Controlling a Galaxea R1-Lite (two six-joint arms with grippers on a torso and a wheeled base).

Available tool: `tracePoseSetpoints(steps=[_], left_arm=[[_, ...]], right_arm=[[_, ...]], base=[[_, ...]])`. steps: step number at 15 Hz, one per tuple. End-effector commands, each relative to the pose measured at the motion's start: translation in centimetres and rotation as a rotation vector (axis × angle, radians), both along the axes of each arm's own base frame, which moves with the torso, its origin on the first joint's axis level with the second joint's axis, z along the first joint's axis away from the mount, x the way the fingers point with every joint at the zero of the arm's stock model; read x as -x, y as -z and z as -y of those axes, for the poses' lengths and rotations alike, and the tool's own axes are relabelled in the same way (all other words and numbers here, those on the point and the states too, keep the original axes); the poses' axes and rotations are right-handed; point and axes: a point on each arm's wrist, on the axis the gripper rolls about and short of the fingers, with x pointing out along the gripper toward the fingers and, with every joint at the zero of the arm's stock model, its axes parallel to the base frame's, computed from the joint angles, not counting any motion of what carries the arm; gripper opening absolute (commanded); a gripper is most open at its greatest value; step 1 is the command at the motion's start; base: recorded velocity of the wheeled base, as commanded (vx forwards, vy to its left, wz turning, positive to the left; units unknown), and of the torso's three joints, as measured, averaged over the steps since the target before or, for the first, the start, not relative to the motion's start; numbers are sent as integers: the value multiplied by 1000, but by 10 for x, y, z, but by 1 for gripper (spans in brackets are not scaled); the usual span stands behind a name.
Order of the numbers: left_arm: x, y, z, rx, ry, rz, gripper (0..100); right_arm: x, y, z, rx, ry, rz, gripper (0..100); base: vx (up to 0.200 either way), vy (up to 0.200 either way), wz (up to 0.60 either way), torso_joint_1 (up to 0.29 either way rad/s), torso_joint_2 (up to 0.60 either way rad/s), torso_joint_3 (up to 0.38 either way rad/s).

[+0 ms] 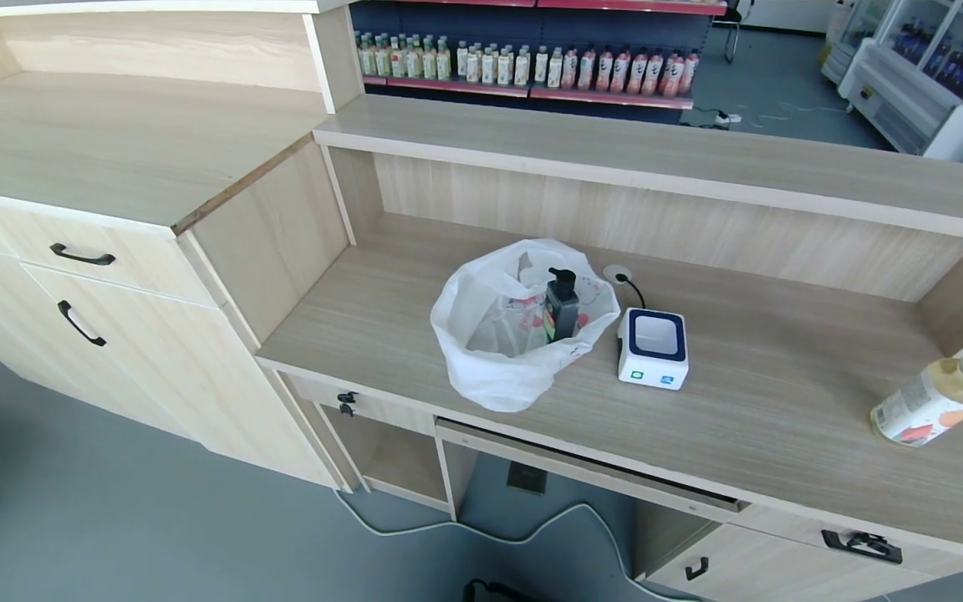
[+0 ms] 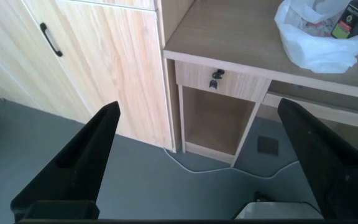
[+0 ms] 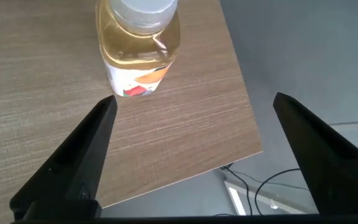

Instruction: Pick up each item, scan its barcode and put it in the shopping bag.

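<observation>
Your right pincer [image 3: 194, 102] is spread wide and empty, just short of the bottle [image 3: 139, 46] near the table's [image 3: 42, 124] right front corner. Advance until the bottle's body sits between both fingers, then close at the label. The bottle appears upright, long axis vertical, cap up.

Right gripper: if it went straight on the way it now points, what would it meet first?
Probably the bottle, standing on the counter just ahead of the open right gripper. It sits off-centre, nearer one finger, so that finger may touch it first; depth is unclear.
</observation>
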Motion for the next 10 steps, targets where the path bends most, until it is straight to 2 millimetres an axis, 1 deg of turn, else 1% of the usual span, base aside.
tracePoseSetpoints(steps=[1,4,10], left_arm=[[0,0,0,0,0,1,100],[0,0,0,0,0,-1,100],[0,0,0,0,0,1,100]], right_arm=[[-7,21,5,-42,-3,-55,100],[-9,23,5,-56,-45,-44,100],[-10,19,6,-49,-76,-5,100]], base=[[0,0,0,0,0,0],[0,0,0,0,0,0],[0,0,0,0,0,0]])
